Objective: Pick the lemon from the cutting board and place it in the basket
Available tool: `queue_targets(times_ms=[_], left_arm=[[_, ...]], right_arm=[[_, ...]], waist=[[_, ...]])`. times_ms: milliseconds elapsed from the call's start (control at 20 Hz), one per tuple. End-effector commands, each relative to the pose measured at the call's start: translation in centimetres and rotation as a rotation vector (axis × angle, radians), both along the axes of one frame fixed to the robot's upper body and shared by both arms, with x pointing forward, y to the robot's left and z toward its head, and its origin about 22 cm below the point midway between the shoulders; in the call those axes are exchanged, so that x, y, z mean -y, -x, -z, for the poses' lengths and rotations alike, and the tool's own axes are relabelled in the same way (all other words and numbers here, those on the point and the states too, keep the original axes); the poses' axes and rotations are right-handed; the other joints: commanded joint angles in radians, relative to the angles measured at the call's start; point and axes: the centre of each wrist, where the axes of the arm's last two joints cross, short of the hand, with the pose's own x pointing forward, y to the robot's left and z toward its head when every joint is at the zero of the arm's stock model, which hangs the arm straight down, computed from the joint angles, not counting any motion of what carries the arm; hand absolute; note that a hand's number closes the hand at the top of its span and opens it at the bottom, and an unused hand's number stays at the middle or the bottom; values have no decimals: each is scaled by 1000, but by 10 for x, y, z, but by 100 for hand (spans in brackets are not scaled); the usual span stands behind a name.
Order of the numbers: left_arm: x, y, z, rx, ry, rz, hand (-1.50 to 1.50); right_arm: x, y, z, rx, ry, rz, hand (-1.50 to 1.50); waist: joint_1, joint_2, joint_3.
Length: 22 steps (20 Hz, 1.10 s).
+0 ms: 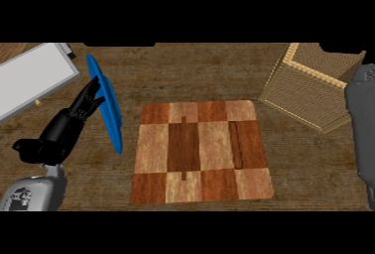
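Cutting board (pixel 201 151) lies centre frame. Basket (pixel 300 96) stands upper right, with the right forearm (pixel 362 124) along the right edge beside it, its hand unseen. Left hand (pixel 73 121), left of frame, has fingers extended beside an upright blue plate (pixel 110 111). Position of lemon cannot be told.

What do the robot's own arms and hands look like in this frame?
The left hand is black all over, with slim fingers and a rounded black wrist. It sits on a light grey left forearm whose casing carries small dark markings. The right forearm is a plain, darker grey shell along the right edge. Its hand does not show. No cables are visible.
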Motion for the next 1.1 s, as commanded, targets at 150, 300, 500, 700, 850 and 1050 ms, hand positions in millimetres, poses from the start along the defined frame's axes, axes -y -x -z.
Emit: queue_targets(times_ms=[150,300,500,700,850,1050], left_arm=[[5,-11,-8,-9,8,-4,0],[-5,3,-1,-3,-7,26,0],[-9,-4,-9,-9,-22,-21,0],[-5,-6,-6,2,-7,5,0],[-5,1,-12,-20,-15,-10,0],[9,8,11,-21,-6,-12,0]], right_arm=[[27,4,25,182,-69,95,150],[30,-14,37,150,-37,80,-150],[48,-8,22,129,-2,43,-150],[43,-14,13,194,-4,3,-150],[47,-16,-7,278,-101,-23,-150],[61,7,-20,305,-201,-2,-150]], waist=[[-3,2,0],[8,2,-1],[1,0,-1],[1,1,-1],[4,1,0],[-10,-4,-1]])
